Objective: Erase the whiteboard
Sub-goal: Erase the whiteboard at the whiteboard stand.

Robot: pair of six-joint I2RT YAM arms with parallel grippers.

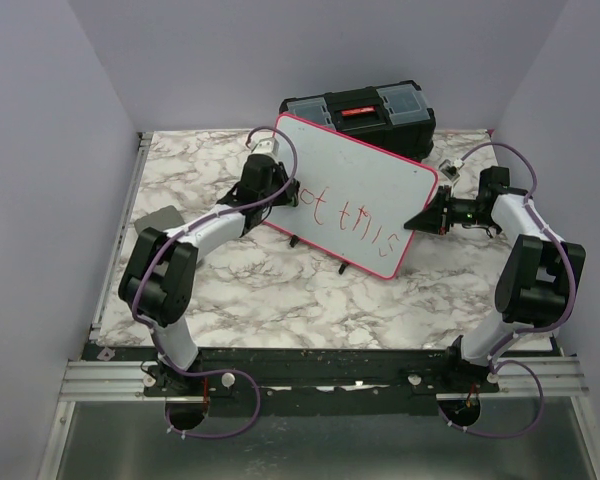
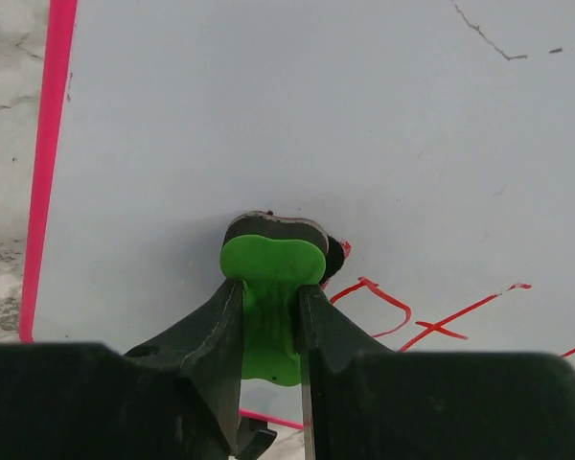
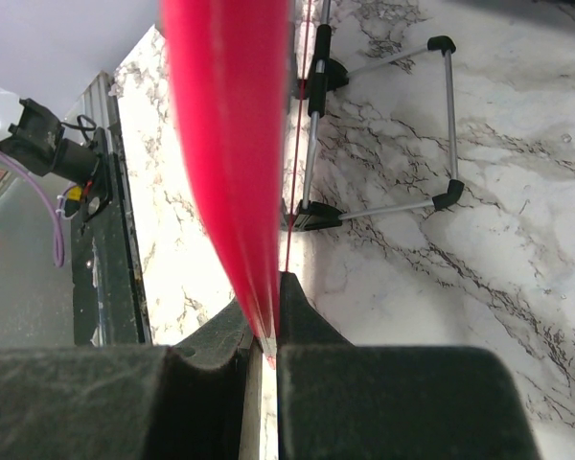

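Roughly at the middle of the table (image 1: 280,295), the whiteboard (image 1: 370,180) was propped on a wire stand (image 3: 448,115), its long side running from 11 o'clock to 4 o'clock in the top view. The left gripper (image 1: 283,193) reached in from 8 o'clock and met the board's face near its 9 o'clock end. Its fingers (image 2: 211,335) were clenched on an eraser (image 2: 271,257) with a green grip and a dark pad. The pad lay against the white face, right beside the first stroke of the red writing (image 1: 355,215). The right gripper (image 1: 421,220) came in from 3 o'clock and was clamped tight on the board's pink rim (image 3: 225,144) at its right edge, the rim running up between the two fingers in the right wrist view.

Counted from big to small: one whiteboard, one black toolbox (image 1: 360,108) just behind it at 12 o'clock, two arms (image 1: 170,280), one flat grey pad (image 1: 157,220) well apart at 9 o'clock near the table's left edge, and one eraser. Two black feet (image 1: 342,268) of the stand showed below the board's near edge in the top view.

The table top was a white marble pattern with grey veins. Plain lavender walls (image 1: 40,150) closed it in on the left, back and right. A metal rail (image 1: 330,375) ran along the near edge at 6 o'clock, where both arms were bolted.
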